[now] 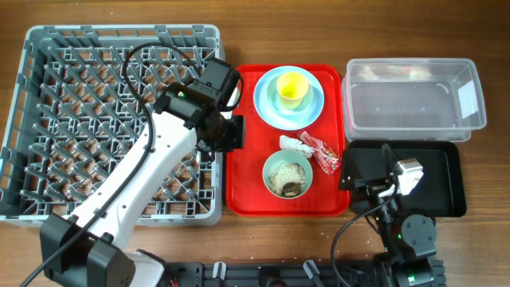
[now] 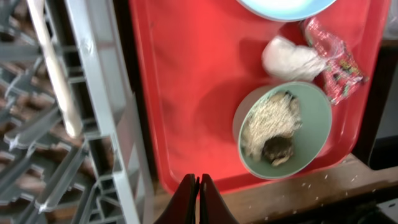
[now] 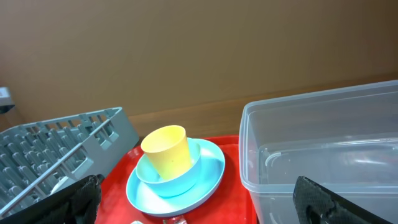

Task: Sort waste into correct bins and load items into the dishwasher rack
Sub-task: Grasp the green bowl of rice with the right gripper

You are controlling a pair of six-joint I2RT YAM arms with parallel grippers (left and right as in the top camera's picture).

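Little is finished, I judge: the dishwasher rack (image 1: 119, 32) holds only what looks like one white utensil handle (image 2: 53, 68), the red tray (image 1: 243, 159) is loaded, and the clear tub (image 1: 398, 104) and black tray (image 1: 446, 179) show no waste. Waiting on the red tray: light blue plate (image 1: 264, 108), light blue bowl (image 3: 177, 182), pale green bowl (image 2: 314, 124), yellow cup (image 1: 292, 86), paper wad (image 1: 294, 144), red wrapper (image 1: 325, 153), grains (image 1: 283, 171). The left pincer (image 2: 198, 199) is pressed closed, empty, beside the rack; the right pincer (image 3: 202, 202) gapes, empty, over the black tray.
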